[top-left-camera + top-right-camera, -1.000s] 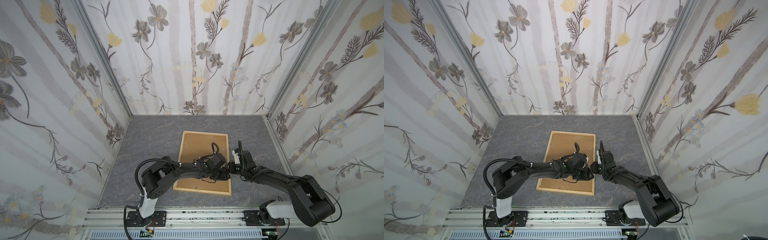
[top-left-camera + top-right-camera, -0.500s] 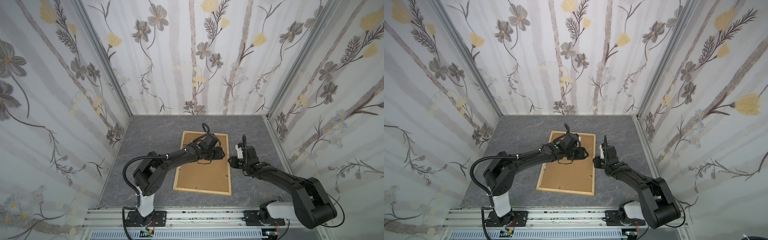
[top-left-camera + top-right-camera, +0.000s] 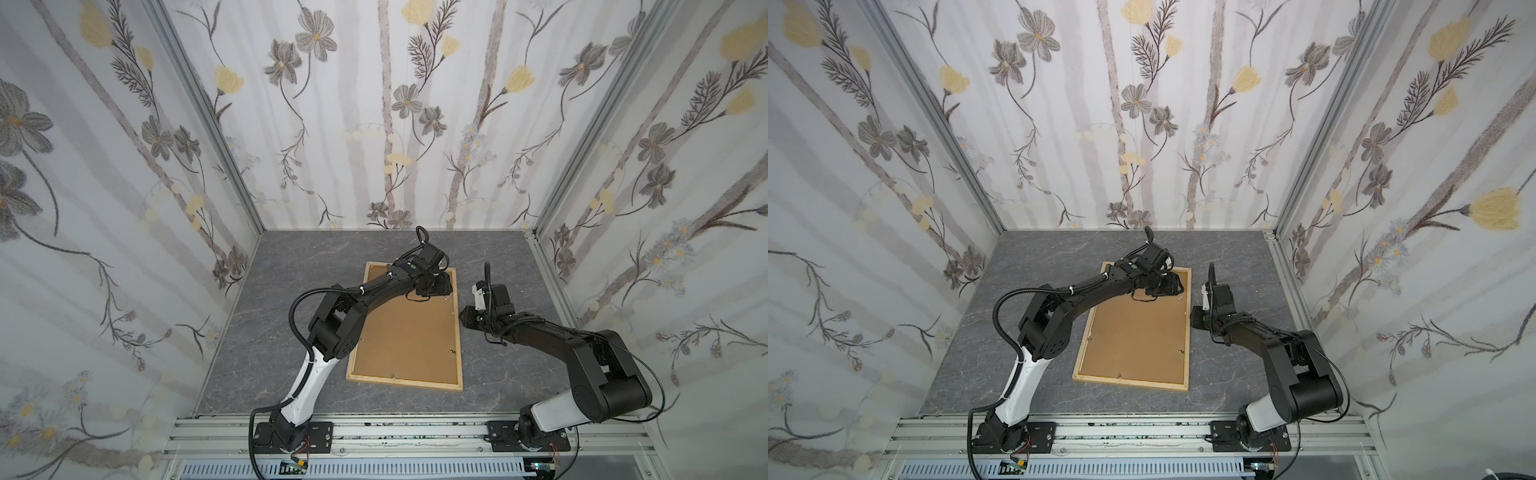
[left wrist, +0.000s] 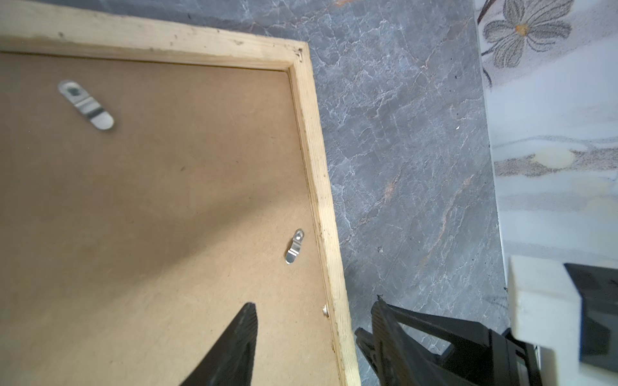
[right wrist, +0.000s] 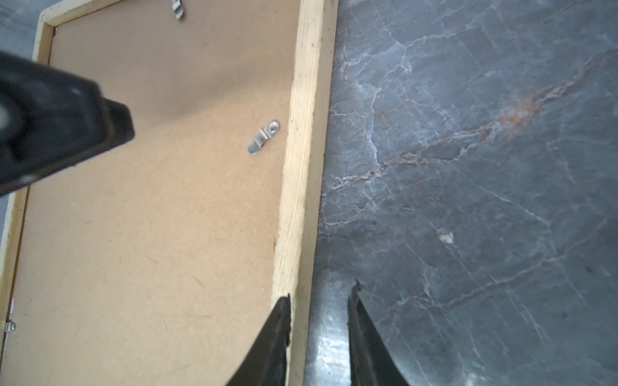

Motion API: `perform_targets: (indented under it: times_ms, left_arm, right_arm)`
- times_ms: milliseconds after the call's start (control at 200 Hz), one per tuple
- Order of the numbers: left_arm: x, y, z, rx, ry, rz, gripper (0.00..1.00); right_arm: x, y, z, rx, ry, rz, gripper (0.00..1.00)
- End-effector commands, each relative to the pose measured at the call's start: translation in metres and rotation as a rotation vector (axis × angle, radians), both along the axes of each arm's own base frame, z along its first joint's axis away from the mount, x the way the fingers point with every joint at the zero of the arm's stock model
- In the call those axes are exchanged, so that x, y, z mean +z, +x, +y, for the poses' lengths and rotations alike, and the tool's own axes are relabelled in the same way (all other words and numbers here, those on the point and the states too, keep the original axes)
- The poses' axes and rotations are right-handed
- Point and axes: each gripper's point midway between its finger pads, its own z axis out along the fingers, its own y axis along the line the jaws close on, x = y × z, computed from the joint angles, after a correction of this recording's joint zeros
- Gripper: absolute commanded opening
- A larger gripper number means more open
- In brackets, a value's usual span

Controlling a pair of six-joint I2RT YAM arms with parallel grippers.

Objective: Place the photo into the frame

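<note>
The frame (image 3: pixel 405 382) (image 3: pixel 1129 382) of pale wood lies back-up on the grey table, with a brown hardboard backing panel (image 3: pixel 411 332) (image 3: pixel 1138 336) inside it. The photo is hidden. My left gripper (image 3: pixel 440 286) (image 3: pixel 1173 286) hovers over the frame's far right corner. In the left wrist view it (image 4: pixel 314 320) is open, and its fingers stand on either side of the right rail (image 4: pixel 317 173). My right gripper (image 3: pixel 463 320) (image 3: pixel 1194 318) is at the same rail's outer edge. In the right wrist view it (image 5: pixel 319 307) is open with a narrow gap, one finger over the rail (image 5: pixel 301 150) and one over the table.
Small metal clips (image 4: pixel 295 246) (image 5: pixel 264 137) sit on the backing panel near the rail. Floral walls (image 3: pixel 374 104) close in the table on three sides. An aluminium rail (image 3: pixel 395 432) carrying both arm bases runs along the front. Grey table (image 3: pixel 498 374) shows right of the frame.
The left gripper moved from the frame's near-right middle to its far right corner. The right gripper moved a little farther away along the right rail, and its jaws narrowed.
</note>
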Motion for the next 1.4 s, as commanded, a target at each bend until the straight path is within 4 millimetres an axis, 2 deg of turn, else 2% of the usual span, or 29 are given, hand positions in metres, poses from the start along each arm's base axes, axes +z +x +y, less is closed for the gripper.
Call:
perform_targets:
  times_ms: [0,100,225,415,425,450,924,1394]
  left_arm:
    - [-0.010,-0.001,0.003,-0.025,0.039,0.023,0.54]
    - [-0.017,0.000,0.001,-0.028,0.043,0.033,0.54]
    - [-0.025,0.000,-0.001,-0.034,0.044,0.051,0.53]
    - [-0.029,0.000,-0.006,-0.042,0.034,0.059,0.51]
    - [-0.029,0.000,-0.006,-0.043,0.033,0.058,0.51]
    - [-0.030,0.000,-0.007,-0.045,0.033,0.061,0.51]
    - [-0.047,0.000,-0.020,-0.062,0.035,0.091,0.48]
    - [-0.055,-0.019,-0.038,-0.096,0.025,0.121,0.42]
  right_arm:
    - [0.010,0.011,0.007,0.014,0.033,-0.040,0.31]
    - [0.013,0.016,0.008,0.013,0.036,-0.047,0.32]
    - [0.006,0.019,0.008,0.013,0.025,-0.026,0.32]
    - [0.000,0.021,0.005,-0.003,0.011,-0.018,0.30]
    - [-0.008,0.019,0.005,-0.001,0.006,0.005,0.30]
    - [-0.012,0.018,0.005,-0.002,0.007,0.015,0.30]
    - [-0.025,0.005,0.008,0.002,0.041,0.046,0.24]
    - [-0.027,0.005,0.008,0.000,0.047,0.051,0.23]
